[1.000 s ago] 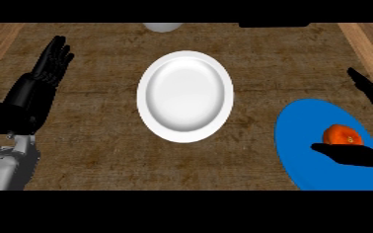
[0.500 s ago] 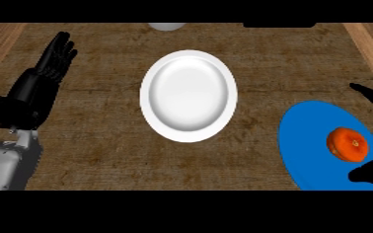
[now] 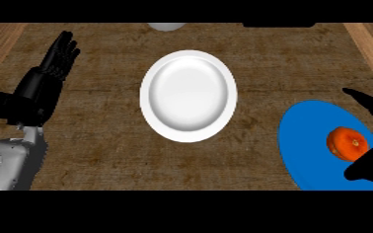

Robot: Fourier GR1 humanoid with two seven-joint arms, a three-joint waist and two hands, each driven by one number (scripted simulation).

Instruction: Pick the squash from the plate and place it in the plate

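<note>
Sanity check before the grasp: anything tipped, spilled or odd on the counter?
Nothing stands out. The orange squash sits on the blue plate, the white plate lies flat and bare mid-counter.

The blue plate (image 3: pixel 310 148) at the counter's right edge is cut off by the view's right side and bottom band, so only its left part shows. The right hand (image 3: pixel 360 169) shows only as two dark tips at that edge, one above and one below the squash (image 3: pixel 347 143); whether it touches the squash cannot be told. At the counter's far edge, a pale round thing (image 3: pixel 167 26) and a dark object (image 3: pixel 279 25) are cropped to slivers, too little to identify.
</note>
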